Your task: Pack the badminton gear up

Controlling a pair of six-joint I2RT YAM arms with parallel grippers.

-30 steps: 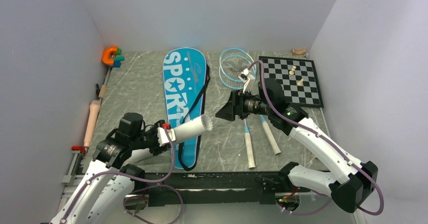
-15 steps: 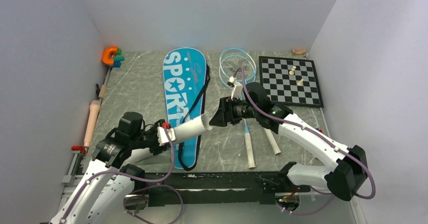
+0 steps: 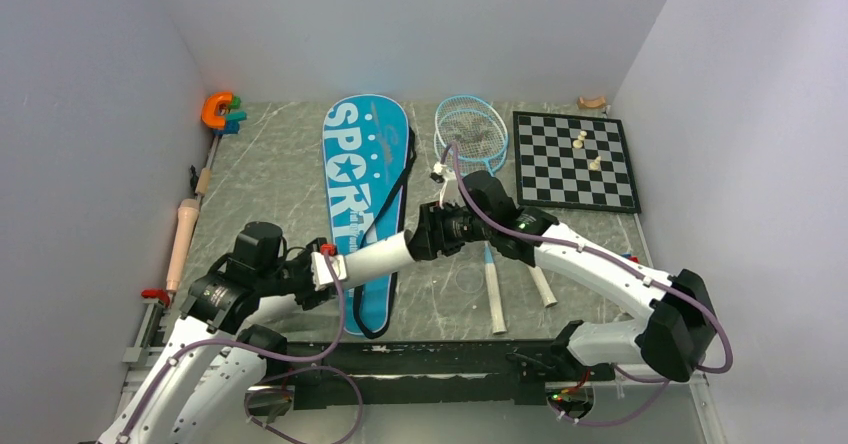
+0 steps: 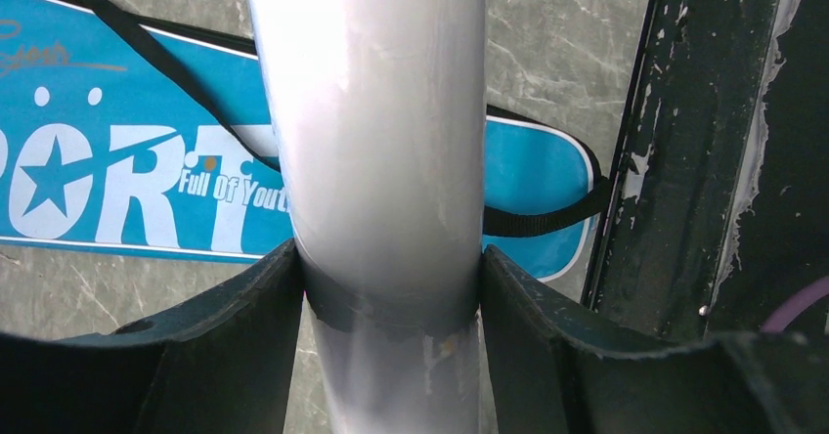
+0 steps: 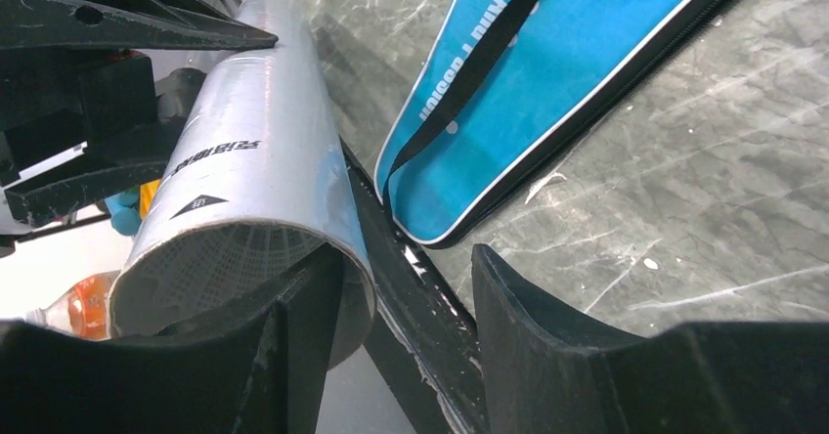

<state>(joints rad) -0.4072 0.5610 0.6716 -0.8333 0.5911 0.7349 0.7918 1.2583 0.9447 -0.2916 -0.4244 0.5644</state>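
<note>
My left gripper (image 3: 335,267) is shut on the long white tube (image 3: 375,257) and holds it slanted above the blue "SPORT" bag (image 3: 362,179); in the left wrist view both fingers (image 4: 264,307) press the tube (image 4: 376,111). My right gripper (image 3: 418,239) is open at the tube's mouth. In the right wrist view (image 5: 406,258) one finger is inside the tube (image 5: 254,151) and the other outside. A white shuttlecock skirt (image 5: 205,263) shows inside the mouth. The two light-blue rackets (image 3: 470,129) lie right of the bag.
The black-and-white chessboard (image 3: 575,159) with a few pieces lies at the back right. The orange clamp (image 3: 217,110) sits at the back left. A wooden roller (image 3: 183,234) lies along the left edge. The black front rail (image 5: 411,287) runs under the tube's mouth.
My right gripper has moved left to the tube's mouth. The shuttlecock feathers that stuck out of the tube are now inside it. The left arm has held still.
</note>
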